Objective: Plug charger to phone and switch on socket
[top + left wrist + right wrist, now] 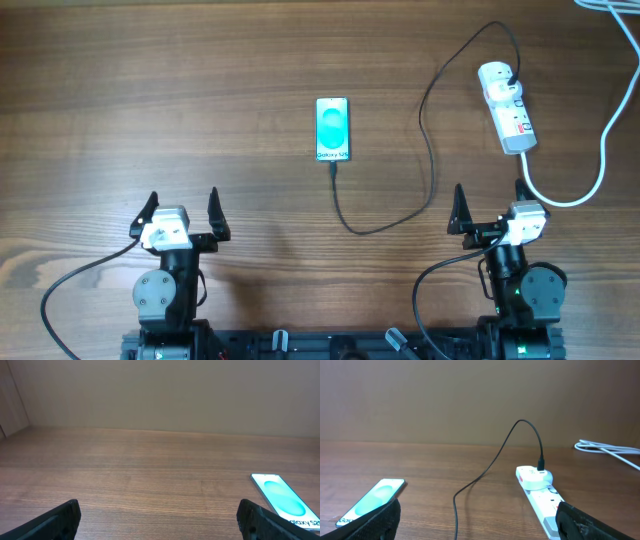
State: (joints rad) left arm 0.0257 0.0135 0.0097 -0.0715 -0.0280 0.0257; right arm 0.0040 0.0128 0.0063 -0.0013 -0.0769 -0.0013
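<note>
The phone (333,129) lies flat mid-table with its cyan screen up; it also shows in the left wrist view (285,500) and the right wrist view (372,500). The black charger cable (432,150) runs from a white adapter on the socket (506,120) in a loop to the phone's near short edge, where its tip (333,166) touches the phone. The white socket also shows in the right wrist view (545,500). My left gripper (180,212) is open and empty, near-left of the phone. My right gripper (490,208) is open and empty, in front of the socket.
The socket's thick white cord (600,150) loops from its near end up to the far right corner, passing close to my right gripper. Bare wooden table (150,100) stretches to the left of the phone.
</note>
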